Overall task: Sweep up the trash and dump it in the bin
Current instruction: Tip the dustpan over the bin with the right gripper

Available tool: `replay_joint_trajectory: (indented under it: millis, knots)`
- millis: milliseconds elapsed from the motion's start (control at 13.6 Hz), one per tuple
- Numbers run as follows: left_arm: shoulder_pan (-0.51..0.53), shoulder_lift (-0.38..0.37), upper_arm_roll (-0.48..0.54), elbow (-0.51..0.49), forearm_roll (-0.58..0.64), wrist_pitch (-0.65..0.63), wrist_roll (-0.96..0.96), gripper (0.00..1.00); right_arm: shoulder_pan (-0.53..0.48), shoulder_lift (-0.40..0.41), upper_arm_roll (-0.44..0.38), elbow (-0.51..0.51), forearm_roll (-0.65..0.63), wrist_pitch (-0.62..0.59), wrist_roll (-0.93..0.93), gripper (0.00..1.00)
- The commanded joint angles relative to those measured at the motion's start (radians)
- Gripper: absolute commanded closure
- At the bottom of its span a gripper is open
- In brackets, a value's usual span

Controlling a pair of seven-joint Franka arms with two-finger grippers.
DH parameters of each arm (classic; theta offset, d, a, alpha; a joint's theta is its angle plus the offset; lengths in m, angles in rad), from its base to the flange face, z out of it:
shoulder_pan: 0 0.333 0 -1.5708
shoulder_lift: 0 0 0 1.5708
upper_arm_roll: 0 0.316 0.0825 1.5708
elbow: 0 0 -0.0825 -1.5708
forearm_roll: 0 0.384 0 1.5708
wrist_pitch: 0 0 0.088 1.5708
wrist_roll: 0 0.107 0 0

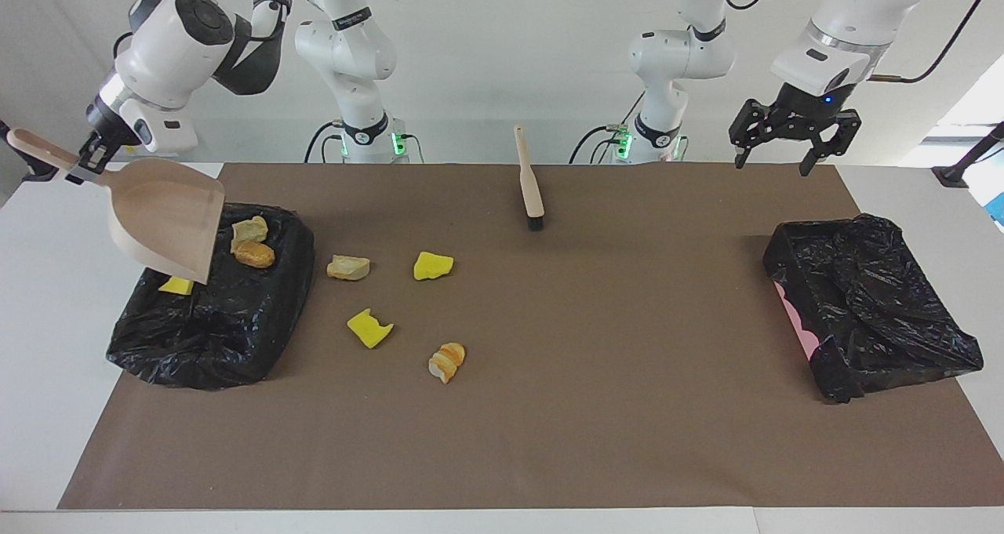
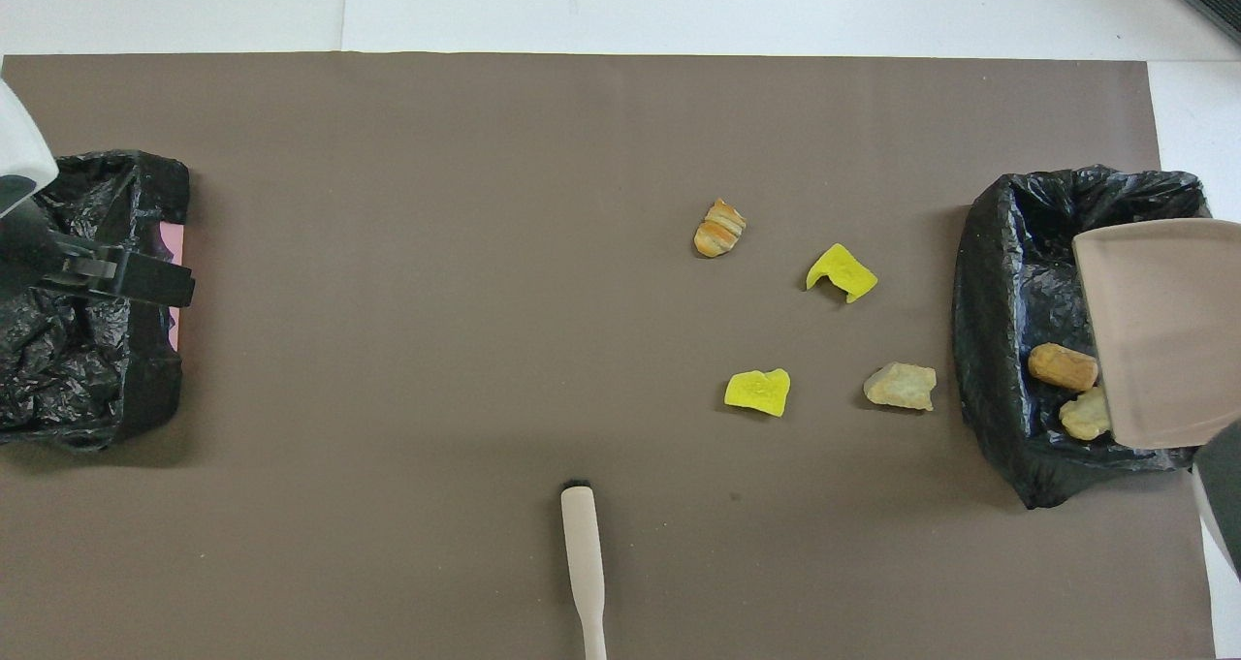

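Beige dustpan (image 1: 167, 220) tipped over black-lined bin (image 1: 235, 322), right gripper (image 1: 81, 165) clamped on handle, dumping. Three scraps inside bin, four trash scraps (image 1: 369, 328) on mat. Left gripper (image 1: 787, 136) waits, fingers apart, over table.

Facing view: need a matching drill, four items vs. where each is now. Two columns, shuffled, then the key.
Items:
1. dustpan
2. brush
3. striped orange bread chunk
4. left gripper

Places:
A. lying on the brown mat, farther from the robots than the other loose scraps
B. raised and tilted over the black-lined bin at the right arm's end, handle in the right gripper
C. up in the air, open, holding nothing
D. lying on the mat close to the robots, bristles pointing away from them

Pairs: 1-B, 2-D, 3-A, 4-C
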Motion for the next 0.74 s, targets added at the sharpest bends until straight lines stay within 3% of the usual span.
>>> replay_joint_trajectory:
  millis: [0,442,662]
  knots:
    - [0.009,-0.005,-0.012,0.015,0.011,-0.033,-0.001,0.00,0.040,-0.002,0.001,-0.010,0.157,-0.042,0.007,1.00]
    - [0.022,-0.007,-0.009,0.015,0.011,-0.034,-0.006,0.00,0.115,0.081,0.002,0.000,0.425,-0.083,0.065,1.00]
    - [0.022,-0.010,-0.008,0.008,0.011,-0.034,-0.006,0.00,0.181,0.119,0.002,0.004,0.499,-0.100,0.233,1.00]
